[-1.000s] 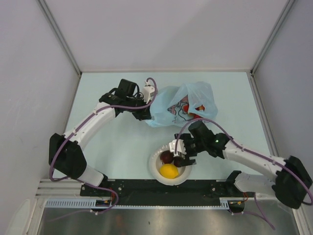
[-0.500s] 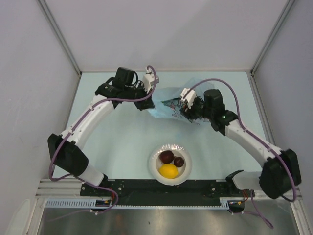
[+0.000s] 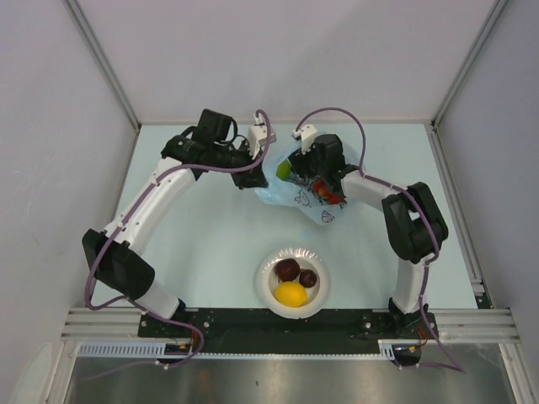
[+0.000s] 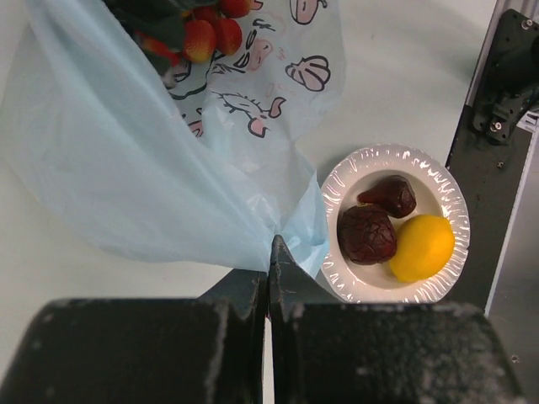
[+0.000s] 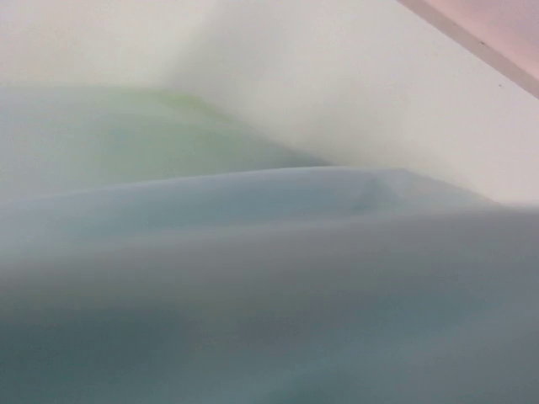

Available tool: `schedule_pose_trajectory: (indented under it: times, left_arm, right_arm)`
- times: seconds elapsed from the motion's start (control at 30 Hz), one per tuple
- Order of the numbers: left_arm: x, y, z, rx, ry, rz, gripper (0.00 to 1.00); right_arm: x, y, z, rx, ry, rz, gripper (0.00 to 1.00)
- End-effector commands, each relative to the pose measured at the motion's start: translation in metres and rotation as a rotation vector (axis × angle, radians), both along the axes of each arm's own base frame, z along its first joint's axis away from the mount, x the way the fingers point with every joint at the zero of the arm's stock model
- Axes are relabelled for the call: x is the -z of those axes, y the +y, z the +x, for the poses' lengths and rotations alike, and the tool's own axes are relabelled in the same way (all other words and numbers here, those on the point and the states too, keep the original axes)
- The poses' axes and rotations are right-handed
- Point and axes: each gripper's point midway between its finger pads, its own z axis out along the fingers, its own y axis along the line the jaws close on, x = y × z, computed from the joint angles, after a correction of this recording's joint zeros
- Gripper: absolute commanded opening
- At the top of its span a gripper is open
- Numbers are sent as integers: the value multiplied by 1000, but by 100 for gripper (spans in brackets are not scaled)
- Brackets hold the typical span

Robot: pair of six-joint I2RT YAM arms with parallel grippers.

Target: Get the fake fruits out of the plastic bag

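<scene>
Toward the far side of the counter (image 3: 194,236), the plastic bag (image 3: 290,195) lies crumpled between the two arms, its pink-and-dark cartoon print facing up. The left end effector (image 3: 255,178) is clenched on the bag's left edge. In the left wrist view its fingers (image 4: 282,278) are pressed together with a gathered fold of the light-blue film caught between them, and the rest of the bag (image 4: 126,168) spreads away above them.

The right end effector (image 3: 313,175) reaches into the bag from the right side. Its tips are lost among the folds in the overhead view. The right wrist camera shows only blurred pale-blue film (image 5: 269,278) pressed close, with a faint green tint at the upper left, so I cannot tell whether it is released or grasping anything.

A green fruit (image 3: 284,169) shows at the bag's left side, just beside the right end effector. A bunch of red strawberries (image 3: 327,192) sits in the bag, also seen from the left wrist (image 4: 210,34) near the print.

A white bowl (image 3: 261,282) stands near the arm bases, well apart from the bag. It holds a yellow lemon (image 3: 290,294) and two dark red fruits (image 3: 288,269), which touch one another.
</scene>
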Motion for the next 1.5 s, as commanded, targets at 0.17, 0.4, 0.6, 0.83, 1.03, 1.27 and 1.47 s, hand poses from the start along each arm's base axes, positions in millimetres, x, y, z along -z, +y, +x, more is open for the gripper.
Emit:
schedule_pose_trajectory:
  times: [0.17, 0.4, 0.6, 0.83, 1.03, 1.27, 1.47]
  left_arm:
    - [21, 3, -10, 38, 62, 25, 0]
    - [27, 4, -9, 31, 78, 42, 0]
    - [29, 4, -3, 14, 66, 51, 0]
    - [29, 4, 0, 6, 62, 53, 0]
    - [27, 3, -1, 9, 55, 44, 0]
    - [26, 0, 1, 7, 59, 30, 0]
    - [28, -1, 3, -2, 68, 30, 0]
  right_arm:
    - [13, -4, 77, 294, -32, 64, 88]
    - [35, -11, 108, 340, -37, -54, 93]
    - [54, -13, 92, 310, 52, -87, 93]
    - [58, -11, 75, 289, 98, -115, 94]
    - [37, -8, 59, 305, 115, -91, 100]
    - [47, -3, 62, 245, 116, -104, 56]
    - [0, -3, 50, 151, 102, -57, 23]
